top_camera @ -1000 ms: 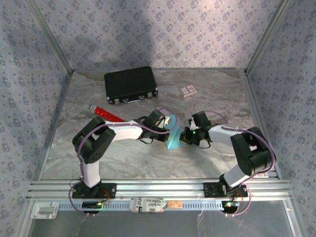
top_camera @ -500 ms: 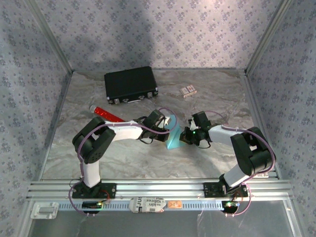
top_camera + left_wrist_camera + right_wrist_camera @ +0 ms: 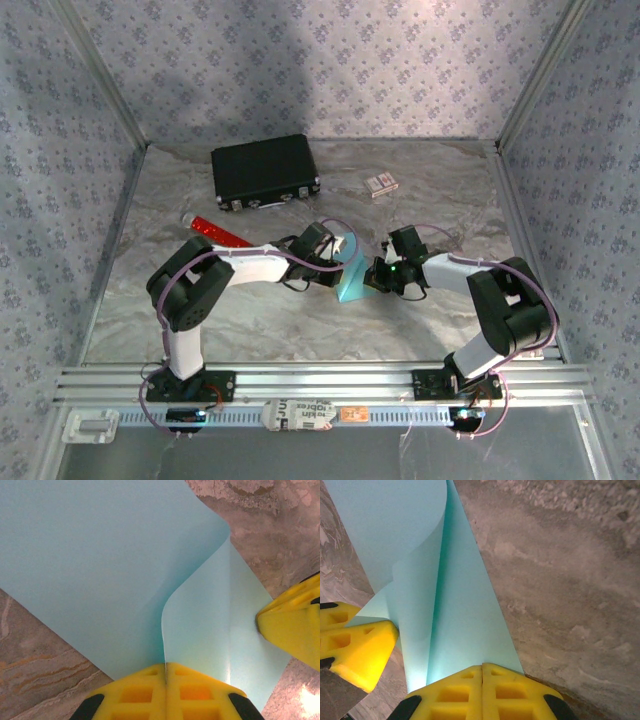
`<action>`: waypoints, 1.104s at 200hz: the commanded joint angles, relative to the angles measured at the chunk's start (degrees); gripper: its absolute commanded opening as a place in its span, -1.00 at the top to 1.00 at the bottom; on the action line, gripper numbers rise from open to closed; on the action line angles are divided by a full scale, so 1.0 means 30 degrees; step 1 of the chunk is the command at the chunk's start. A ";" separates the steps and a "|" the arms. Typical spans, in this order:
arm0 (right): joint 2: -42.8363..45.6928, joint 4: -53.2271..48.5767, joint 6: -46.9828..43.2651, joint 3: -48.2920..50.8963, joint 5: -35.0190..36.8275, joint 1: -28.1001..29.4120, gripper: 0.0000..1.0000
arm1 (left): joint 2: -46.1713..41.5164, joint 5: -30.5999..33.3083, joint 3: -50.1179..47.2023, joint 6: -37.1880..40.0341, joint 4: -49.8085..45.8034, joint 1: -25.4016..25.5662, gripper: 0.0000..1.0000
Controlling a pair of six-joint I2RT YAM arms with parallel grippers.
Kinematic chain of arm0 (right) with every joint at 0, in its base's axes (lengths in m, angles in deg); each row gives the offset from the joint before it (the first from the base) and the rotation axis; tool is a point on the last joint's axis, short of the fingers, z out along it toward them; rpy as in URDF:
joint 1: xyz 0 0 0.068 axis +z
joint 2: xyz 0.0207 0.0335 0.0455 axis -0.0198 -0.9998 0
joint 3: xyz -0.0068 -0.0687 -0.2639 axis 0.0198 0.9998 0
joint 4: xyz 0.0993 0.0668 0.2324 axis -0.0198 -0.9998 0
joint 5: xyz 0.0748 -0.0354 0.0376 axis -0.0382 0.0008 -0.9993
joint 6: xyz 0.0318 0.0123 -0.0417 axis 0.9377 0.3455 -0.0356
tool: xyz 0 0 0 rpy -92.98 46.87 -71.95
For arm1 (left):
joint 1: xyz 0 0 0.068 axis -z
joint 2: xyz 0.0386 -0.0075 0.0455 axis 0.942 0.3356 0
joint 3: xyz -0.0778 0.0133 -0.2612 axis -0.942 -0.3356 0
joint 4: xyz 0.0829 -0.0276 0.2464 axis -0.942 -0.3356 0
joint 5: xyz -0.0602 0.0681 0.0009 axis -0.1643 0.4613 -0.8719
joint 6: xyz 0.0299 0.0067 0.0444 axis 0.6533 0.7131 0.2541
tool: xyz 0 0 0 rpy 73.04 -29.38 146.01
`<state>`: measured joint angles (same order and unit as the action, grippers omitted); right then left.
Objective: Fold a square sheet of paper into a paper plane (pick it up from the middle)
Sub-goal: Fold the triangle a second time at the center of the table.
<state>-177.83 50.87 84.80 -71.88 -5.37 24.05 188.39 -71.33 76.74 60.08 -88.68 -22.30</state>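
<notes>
Square sheet of paper (image 3: 350, 272), light cyan-blue, is standing half folded and curling near the middle of the marbled counter (image 3: 250, 310), pinched on two sides. At 11 o'clock from it, the black case (image 3: 265, 172) is lying near the back wall. From 9 o'clock the left claw (image 3: 165, 667) is gripping one edge of the sheet with its yellow jaws pressed together. From 3 o'clock the right claw (image 3: 482, 669) is clamping the other edge the same way. At 10 o'clock the red tube (image 3: 222, 232) is lying beside the left arm. The small patterned card box (image 3: 380, 184) is sitting at 1 o'clock, well apart.
</notes>
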 commanded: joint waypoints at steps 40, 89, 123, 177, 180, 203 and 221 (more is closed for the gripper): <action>0.0036 -0.1254 -0.0055 0.0431 0.0762 0.0154 0.86 | 0.0195 -0.0341 0.0182 0.0363 -0.0124 -0.0100 0.89; 0.1177 -0.0847 0.0065 0.0139 0.0324 0.0154 0.82 | 0.0265 -0.0486 -0.0170 0.0276 -0.0140 -0.0112 0.89; 0.2120 -0.0353 0.0274 0.0188 -0.0490 0.0196 0.80 | 0.0313 -0.0538 -0.0180 0.0217 -0.0069 -0.0108 0.90; 0.1292 0.1042 0.1043 0.0726 -0.0938 0.0736 0.82 | 0.0280 -0.0626 -0.0038 0.0215 -0.0036 -0.0096 0.90; 0.1206 0.0995 0.1043 0.0731 -0.0897 0.0739 0.82 | 0.0286 -0.0611 -0.0032 0.0216 -0.0036 -0.0109 0.90; 0.0520 0.0802 0.0926 0.0740 -0.0499 0.0745 0.84 | 0.0324 -0.0634 0.0082 0.0273 -0.0105 -0.0117 0.90; 0.0096 -0.0080 0.0476 0.0574 0.0062 0.0769 0.86 | 0.0302 -0.0604 0.0085 0.0282 -0.0154 -0.0110 0.90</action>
<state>-175.76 53.42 86.96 -70.18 -7.19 26.10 188.63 -72.41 76.72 60.25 -88.68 -22.30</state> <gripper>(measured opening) 0.076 0.054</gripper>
